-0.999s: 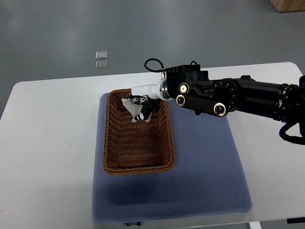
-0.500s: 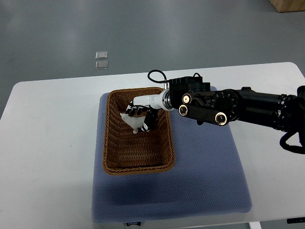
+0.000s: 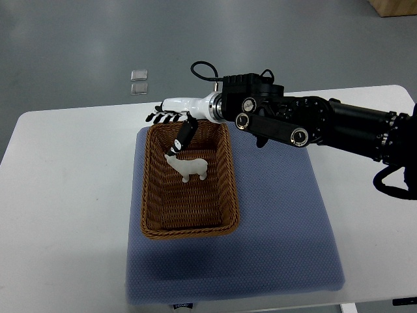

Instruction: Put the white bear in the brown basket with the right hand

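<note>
A small white bear (image 3: pixel 187 167) stands upright inside the brown wicker basket (image 3: pixel 225 189), in its far half. My right hand (image 3: pixel 171 122) hovers above the basket's far rim, fingers spread and holding nothing. Its thumb points down toward the bear's head without touching it. The black right arm (image 3: pixel 326 124) reaches in from the right edge. The left arm does not show.
The basket sits on a blue-grey mat (image 3: pixel 280 228) laid on a white table (image 3: pixel 65 195). Two small clear squares (image 3: pixel 138 81) lie on the grey floor beyond the table. A wooden corner (image 3: pixel 394 6) shows at the top right.
The right hand let go of the bear, which now stands in the basket. The hand has opened and lifted away toward the basket's far edge.
</note>
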`<state>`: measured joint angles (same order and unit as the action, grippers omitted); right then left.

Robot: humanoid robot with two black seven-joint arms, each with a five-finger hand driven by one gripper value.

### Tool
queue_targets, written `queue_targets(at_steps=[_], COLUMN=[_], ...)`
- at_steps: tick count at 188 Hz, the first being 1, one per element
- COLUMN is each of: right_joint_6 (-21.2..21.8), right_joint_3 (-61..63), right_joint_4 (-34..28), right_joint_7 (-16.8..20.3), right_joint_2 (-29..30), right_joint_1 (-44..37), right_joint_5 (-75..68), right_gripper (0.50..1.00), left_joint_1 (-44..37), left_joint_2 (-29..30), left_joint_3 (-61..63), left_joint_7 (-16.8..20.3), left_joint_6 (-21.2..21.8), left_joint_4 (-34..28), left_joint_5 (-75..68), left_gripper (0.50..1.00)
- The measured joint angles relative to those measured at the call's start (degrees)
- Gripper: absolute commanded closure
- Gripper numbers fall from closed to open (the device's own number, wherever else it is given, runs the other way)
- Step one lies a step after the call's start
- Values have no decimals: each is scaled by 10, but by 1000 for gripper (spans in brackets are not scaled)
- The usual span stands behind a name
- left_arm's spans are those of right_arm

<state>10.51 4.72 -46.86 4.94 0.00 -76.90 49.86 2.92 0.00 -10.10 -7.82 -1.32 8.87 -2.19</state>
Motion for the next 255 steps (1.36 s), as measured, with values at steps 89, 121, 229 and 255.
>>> queue_targets(at_steps=[89, 121, 229, 255], right_joint_6=[-160, -148, -59, -59], right_joint_3=[508, 599, 634, 633], right_joint_4=[2, 5, 20, 20], right_joint_7=[-38, -40, -159, -160], right_joint_2=[-24, -16, -15, -14], right_joint_1=[258, 308, 403, 404], right_joint_5=[-106, -252, -440, -441], right_gripper=[621, 605, 572, 572], left_joint_1=[0, 0, 0, 0], left_joint_2=[0, 0, 0, 0], left_joint_3=[1, 2, 2, 2], left_joint_7=[0, 0, -1, -1], left_joint_6=[0, 0, 0, 0], left_joint_4=[5, 5, 6, 7], left_joint_5=[-1, -1, -2, -3], left_gripper=[500, 500, 500, 500])
